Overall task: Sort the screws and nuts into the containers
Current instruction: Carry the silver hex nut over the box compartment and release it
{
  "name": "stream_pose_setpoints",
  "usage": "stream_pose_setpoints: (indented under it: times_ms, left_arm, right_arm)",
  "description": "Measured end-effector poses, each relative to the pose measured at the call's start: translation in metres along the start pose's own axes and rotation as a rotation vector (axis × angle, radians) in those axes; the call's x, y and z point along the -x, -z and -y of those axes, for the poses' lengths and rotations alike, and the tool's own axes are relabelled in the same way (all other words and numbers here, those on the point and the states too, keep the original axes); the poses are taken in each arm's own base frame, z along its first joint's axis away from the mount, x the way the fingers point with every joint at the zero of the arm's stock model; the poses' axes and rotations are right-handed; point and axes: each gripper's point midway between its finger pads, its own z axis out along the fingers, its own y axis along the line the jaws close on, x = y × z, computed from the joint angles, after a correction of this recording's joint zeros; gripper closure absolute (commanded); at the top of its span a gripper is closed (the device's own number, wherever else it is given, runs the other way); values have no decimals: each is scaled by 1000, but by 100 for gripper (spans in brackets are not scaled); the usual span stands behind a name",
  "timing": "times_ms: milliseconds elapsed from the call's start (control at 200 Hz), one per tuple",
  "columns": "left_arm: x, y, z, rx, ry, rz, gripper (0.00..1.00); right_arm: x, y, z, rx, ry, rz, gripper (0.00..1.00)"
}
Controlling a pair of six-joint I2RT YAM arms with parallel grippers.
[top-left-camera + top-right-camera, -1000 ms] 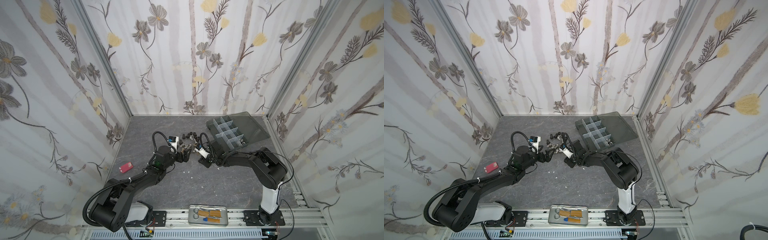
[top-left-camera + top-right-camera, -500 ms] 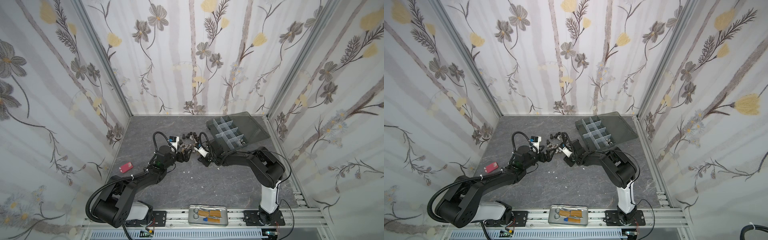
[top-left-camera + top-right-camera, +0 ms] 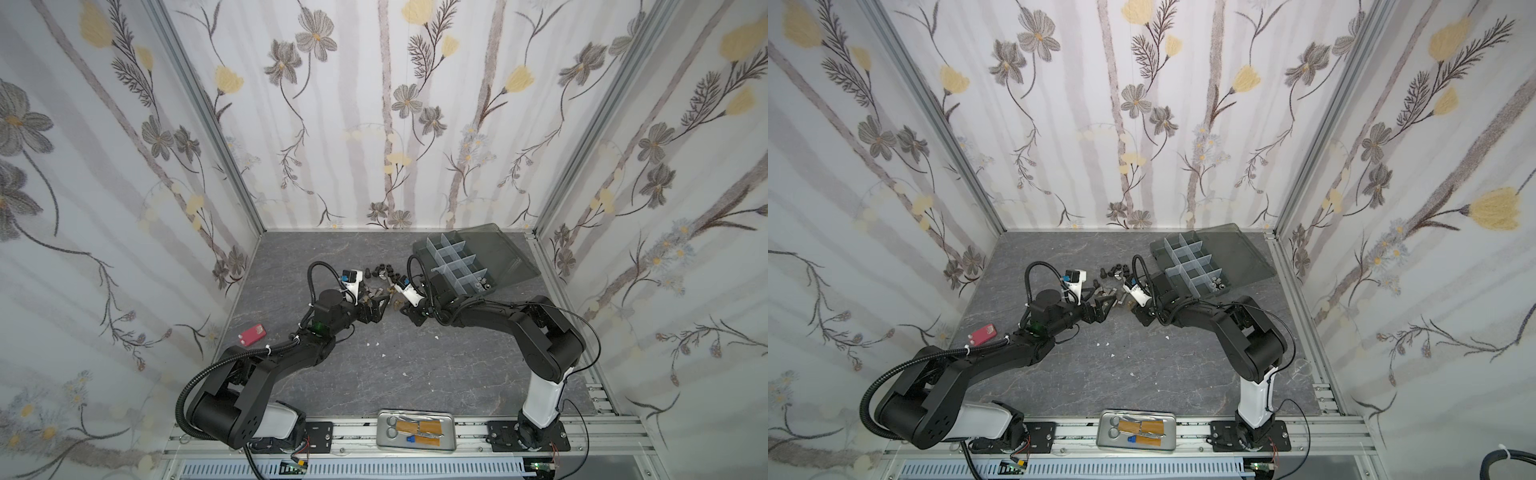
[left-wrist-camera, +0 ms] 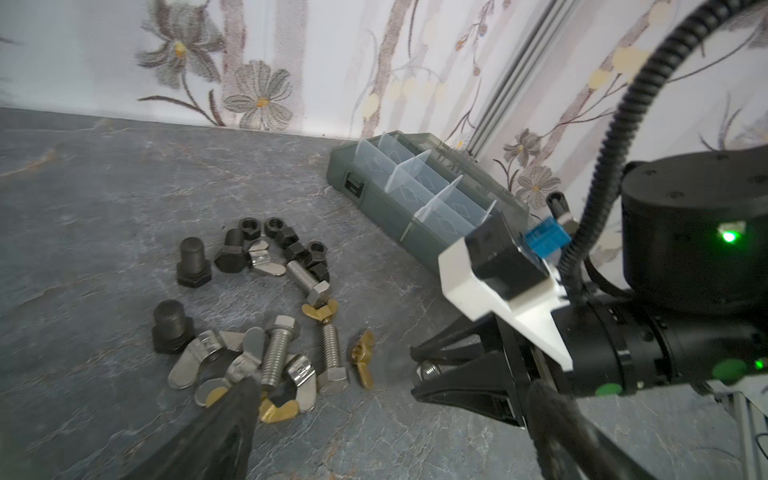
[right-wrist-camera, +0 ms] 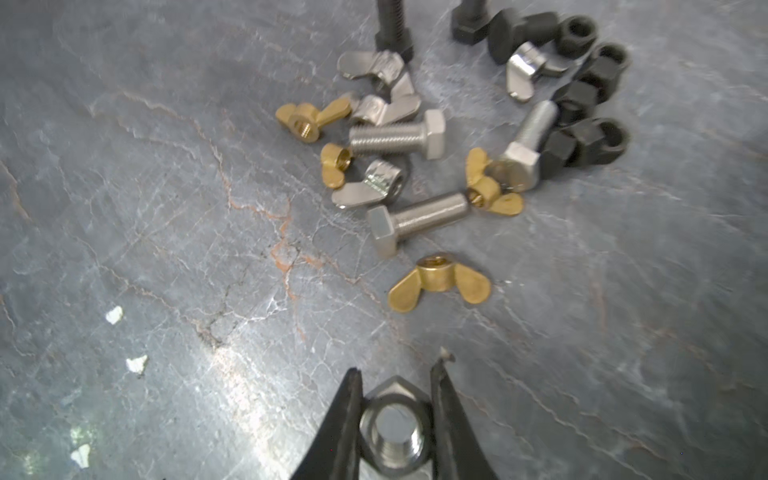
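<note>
Premises where I work: a robot test cell in a lab, not a lived-in room. Evidence, itemised.
- Walls: flat panels of floral wallpaper (image 3: pixel 386 124), joined by bare aluminium corner posts (image 3: pixel 211 124).
- Floor: one grey marbled table top (image 3: pixel 395 374), fitted wall to wall.
- Front edge: slotted aluminium rail (image 3: pixel 353 432), with my left arm (image 3: pixel 266 365) and my right arm (image 3: pixel 540 340) bolted to it on black plates.
- On the rail: a metal tray (image 3: pixel 451 440) holding scissors (image 3: pixel 390 428).
- Below it: a small circuit board (image 3: pixel 297 471) with loose wires.
- Wiring: ribbed black conduit (image 3: pixel 183 399) beside my left arm; green status light (image 4: pixel 728 237) on my right arm's wrist.
</note>
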Motion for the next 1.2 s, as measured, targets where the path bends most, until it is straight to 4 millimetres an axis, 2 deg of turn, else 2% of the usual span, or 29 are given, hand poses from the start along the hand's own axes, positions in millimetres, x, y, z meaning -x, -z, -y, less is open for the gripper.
stream_pose_setpoints:
  times_ms: [165, 270, 365, 475, 589, 654, 879, 1049, 1114, 1204]
  left_arm:
    - [12, -23, 46, -146, -127, -4, 0]
    - [17, -49, 73, -209, -211, -25, 0]
    - [13, -71, 82, -229, -245, -58, 0]
    - [8, -93, 86, -234, -244, -85, 0]
    - [3, -109, 94, -254, -244, -106, 0]
    - [1, -112, 98, -261, -242, -111, 0]
    - [0, -113, 97, -247, -239, -114, 0]
    - [3, -105, 90, -199, -246, -101, 0]
    - [4, -103, 88, -184, -249, -97, 0]
    - [5, -102, 84, -160, -250, -91, 0]
  right_arm:
    - [27, 34, 38, -57, -102, 93, 80]
    - [44, 62, 75, -128, -184, 160, 80]
    - [50, 89, 117, -227, -279, 206, 81]
    - [34, 116, 165, -339, -420, 213, 82]
    - [-1, 142, 213, -480, -576, 183, 81]
    - [-20, 152, 232, -547, -641, 161, 81]
    - [-62, 153, 261, -623, -757, 64, 80]
    - [-74, 144, 266, -626, -779, 24, 76]
    - [-76, 139, 269, -624, -786, 16, 70]
    - [-77, 135, 272, -623, -791, 6, 52]
